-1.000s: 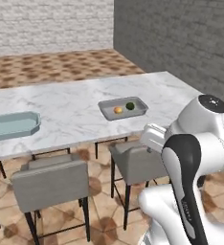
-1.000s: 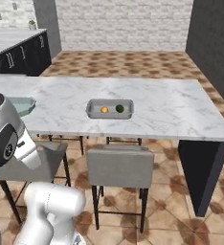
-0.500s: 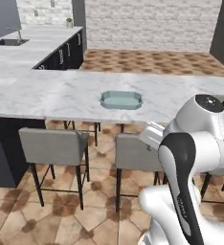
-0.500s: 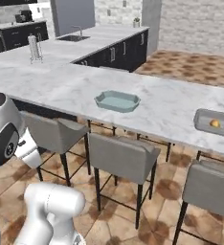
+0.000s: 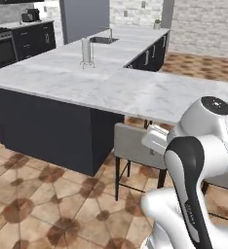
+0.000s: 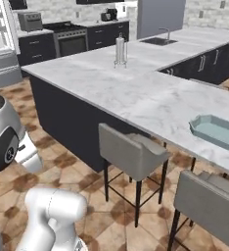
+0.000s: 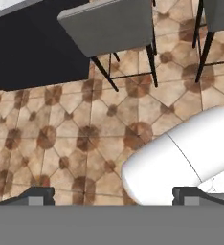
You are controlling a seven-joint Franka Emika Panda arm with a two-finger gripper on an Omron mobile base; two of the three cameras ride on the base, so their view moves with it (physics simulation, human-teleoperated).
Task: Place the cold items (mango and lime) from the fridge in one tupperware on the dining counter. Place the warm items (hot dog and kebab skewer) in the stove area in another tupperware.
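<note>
- Teal tupperware (image 6: 218,131) lay empty on the marble dining counter (image 6: 155,100), above the grey stools (image 6: 131,152).
- Gripper (image 7: 113,195) hung wide open over the tiled floor (image 7: 61,139), holding nothing, well apart from that tupperware.

arm: folded close above base | tool (image 7: 114,195): pointing down, jaws spread wide, holding nothing

I see a long white marble counter (image 6: 150,98) on dark cabinets. On it near the right lies an empty pale blue tupperware (image 6: 217,130), a paper towel holder (image 6: 120,50) stands farther left, and a sink (image 6: 158,41) is set in at the far end. Grey stools (image 6: 131,152) stand on the brown tiled floor (image 7: 61,139) along its near side.
</note>
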